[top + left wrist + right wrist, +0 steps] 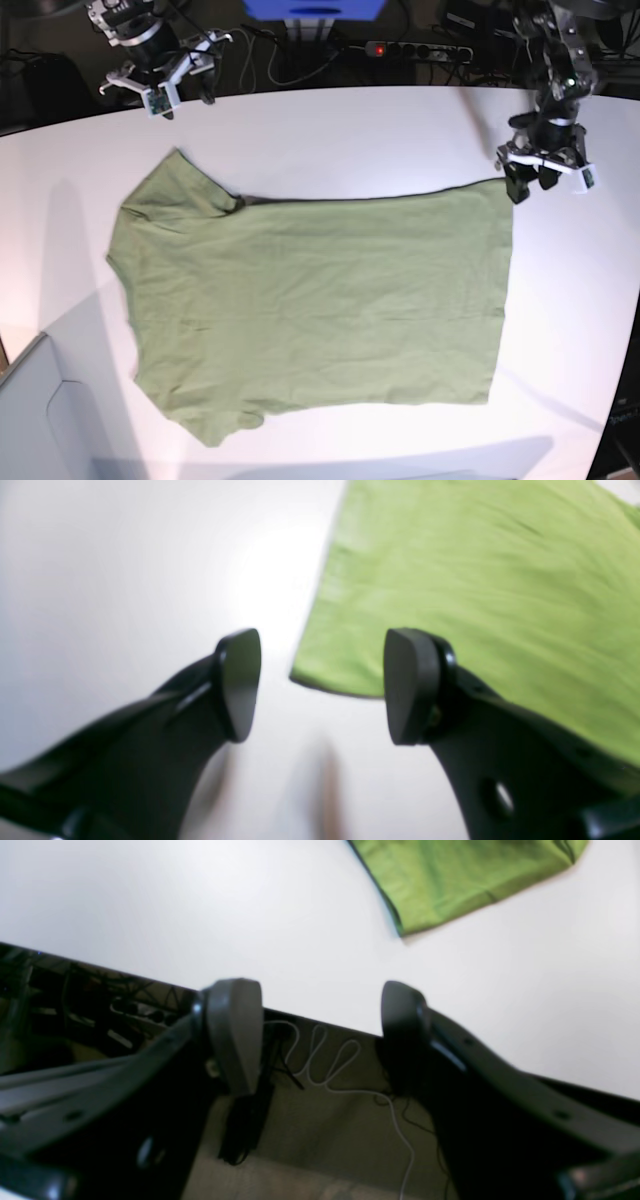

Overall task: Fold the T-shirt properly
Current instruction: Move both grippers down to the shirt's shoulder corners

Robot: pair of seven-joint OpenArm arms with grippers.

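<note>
T-shirt (320, 300) is spread flat on the worktop (330, 130), ready for folding. Both tools are held open and empty: left tool (545, 172) beside its hem corner, right tool (160, 85) beyond its sleeve.

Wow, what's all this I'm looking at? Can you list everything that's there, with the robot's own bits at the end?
T-shirt: one, olive green, spread flat across the middle of the table, sleeves toward the base view's left.
Table: one, white, under the shirt.
Power strip: one, dark with a red light, behind the table's far edge.
Cables: several, white and black, on the floor beyond the table edge.
Blue object: one, at the top edge of the base view, mostly cut off.
Left gripper: one, black, open, at the shirt's far hem corner, holding nothing.
Right gripper: one, black and silver, open, above the table's far edge, apart from the shirt.
</note>
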